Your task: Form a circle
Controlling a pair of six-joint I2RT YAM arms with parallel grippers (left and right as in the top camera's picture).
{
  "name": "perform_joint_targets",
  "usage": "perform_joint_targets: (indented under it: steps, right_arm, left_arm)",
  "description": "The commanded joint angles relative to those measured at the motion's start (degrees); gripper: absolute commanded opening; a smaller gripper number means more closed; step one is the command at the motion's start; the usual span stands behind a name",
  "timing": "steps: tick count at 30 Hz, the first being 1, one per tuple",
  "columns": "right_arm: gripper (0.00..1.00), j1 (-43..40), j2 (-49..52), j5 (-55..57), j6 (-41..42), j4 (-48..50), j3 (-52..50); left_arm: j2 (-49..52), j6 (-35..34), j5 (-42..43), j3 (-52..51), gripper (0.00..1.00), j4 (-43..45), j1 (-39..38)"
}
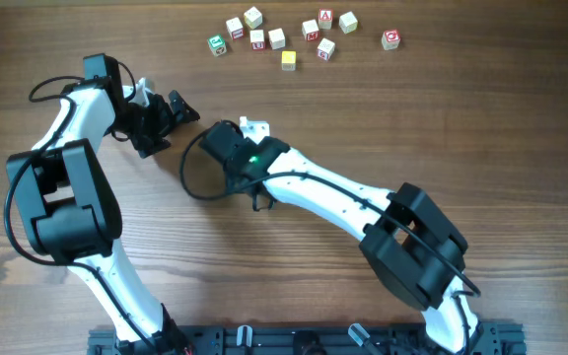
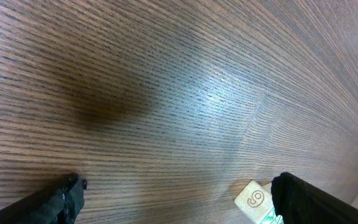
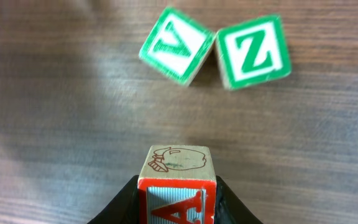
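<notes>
In the right wrist view my right gripper point(image 3: 178, 190) is shut on a wooden cube point(image 3: 178, 167) with a red "A" on its near face and an outlined drawing on top. Beyond it two green-printed cubes lie on the wood touching at a corner, a tilted "V" point(image 3: 176, 45) and a "Z" point(image 3: 253, 52). A gap of bare table separates them from the held cube. From overhead the right gripper point(image 1: 223, 138) covers these cubes. My left gripper point(image 2: 178, 186) is open over bare wood, seen overhead at the left gripper point(image 1: 177, 106).
A wooden cube with an outlined "6" point(image 2: 252, 199) lies just inside the left gripper's right finger point(image 2: 316, 199). A loose bunch of letter cubes point(image 1: 277, 37) is spread along the far edge, with a yellow one point(image 1: 288, 59) nearest. Only the right arm reaches the table's middle.
</notes>
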Motion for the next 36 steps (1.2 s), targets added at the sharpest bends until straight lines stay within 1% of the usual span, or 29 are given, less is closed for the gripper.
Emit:
perform_joint_targets:
  steps: [1, 9, 12, 17, 19, 22, 25, 26, 30, 31, 32, 33, 34, 36]
  right_arm:
    - [0.22, -1.2, 2.6, 1.3, 0.4, 0.5, 1.0]
    - [0.22, -1.9, 4.1, 0.9, -0.5, 2.2, 1.0]
    - [0.29, -1.9, 4.6, 0.9, -0.4, 2.7, 1.0]
    - [0.29, -2.3, 4.9, 0.9, -0.4, 3.0, 1.0]
    - [0.35, -2.7, 4.9, 0.9, -0.4, 3.0, 1.0]
    - [0.36, -2.7, 4.9, 0.9, -0.4, 3.0, 1.0]
    - [0.43, -2.7, 4.9, 0.9, -0.4, 3.0, 1.0]
    - [0.44, -2.7, 4.9, 0.9, -0.4, 3.0, 1.0]
    - [0.44, -2.7, 4.9, 0.6, -0.4, 3.0, 1.0]
    - [0.42, -2.7, 4.9, 0.2, -0.4, 3.0, 1.0]
    - [0.36, -2.7, 4.9, -0.1, -0.5, 3.0, 1.0]
    - [0.31, -2.7, 4.9, -0.2, -0.5, 3.0, 1.0]
    - [0.28, -2.7, 4.9, -0.2, -0.5, 3.0, 1.0]
    - [0.26, -2.7, 4.9, -0.2, -0.7, 3.0, 1.0]
  left_arm:
    - [1.7, 0.3, -3.7, -1.4, 1.0, -0.3, 0.1]
    - [1.7, 0.3, -3.7, -1.4, 1.0, -0.3, 0.1]
    - [1.7, 0.3, -3.7, -1.4, 1.0, -0.3, 0.1]
    - [1.7, 0.3, -3.7, -1.4, 1.0, -0.3, 0.1]
    - [1.7, 0.3, -3.7, -1.4, 1.0, -0.3, 0.1]
    - [1.7, 0.3, -3.7, -1.4, 1.0, -0.3, 0.1]
    - [1.7, 0.3, -3.7, -1.4, 1.0, -0.3, 0.1]
    - [1.7, 0.3, -3.7, -1.4, 1.0, -0.3, 0.1]
    - [1.7, 0.3, -3.7, -1.4, 1.0, -0.3, 0.1]
    - [1.7, 0.3, -3.7, -1.4, 1.0, -0.3, 0.1]
    - [1.7, 0.3, -3.7, -1.4, 1.0, -0.3, 0.1]
    - [1.7, 0.3, -3.7, -1.4, 1.0, -0.3, 0.1]
    - [1.7, 0.3, -3.7, -1.4, 1.0, -0.3, 0.1]
    - [1.7, 0.3, -3.7, -1.4, 1.0, -0.3, 0.1]
